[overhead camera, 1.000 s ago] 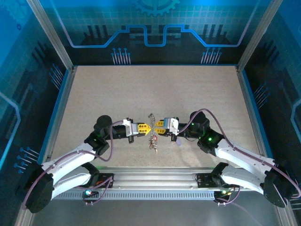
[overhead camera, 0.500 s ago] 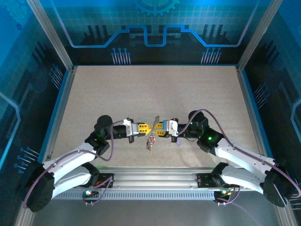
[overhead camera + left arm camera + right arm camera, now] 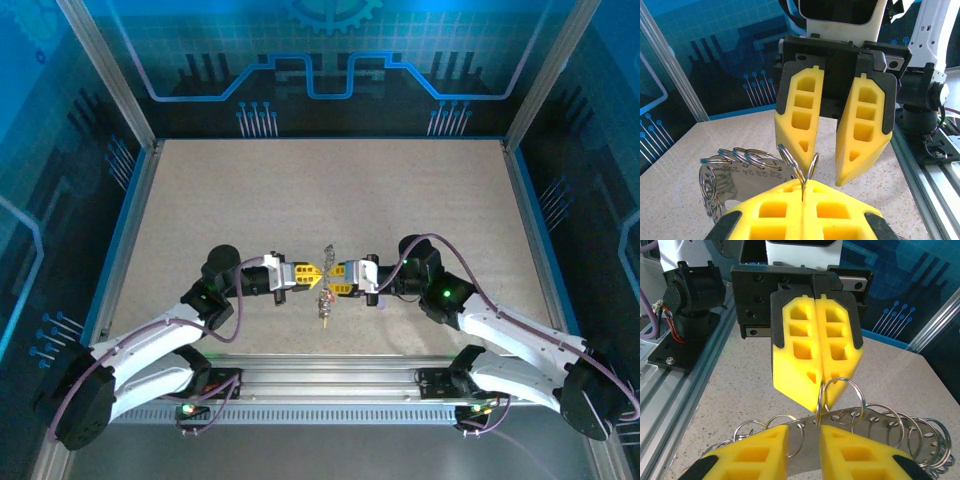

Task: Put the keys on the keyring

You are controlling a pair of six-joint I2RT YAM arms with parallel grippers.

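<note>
1. Left gripper (image 3: 802,186): we find both yellow fingers pressed fully together, no gap between them. They pinch the wire of the keyring (image 3: 791,161), which rises out of the seam between the tips.

2. Right gripper (image 3: 826,170): the 2 fingers stand partly apart, with background visible between the tips in the left wrist view. One loop of wire stands just in front of that gap. We see nothing clamped between these fingers.

3. Relation of the 2 grippers: in the top view they face each other tip to tip, the left pointing toward 3 o'clock and the right toward 9 o'clock. The tips are very near one another, and we cannot tell whether they touch.

4. Attached hardware: a row of silver split rings (image 3: 742,156) threads along a flat metal tag (image 3: 757,178) stamped with digits. From the left wrist camera, both lie at 9 o'clock of the pinched wire.

5. From above, a small bundle (image 3: 324,303) hangs toward 6 o'clock from the meeting point, and a thin piece projects toward 12 o'clock. The keys are too small there to be told apart.

6. The table (image 3: 320,190) is a speckled beige board, and the work sits near its 6 o'clock edge.
</note>
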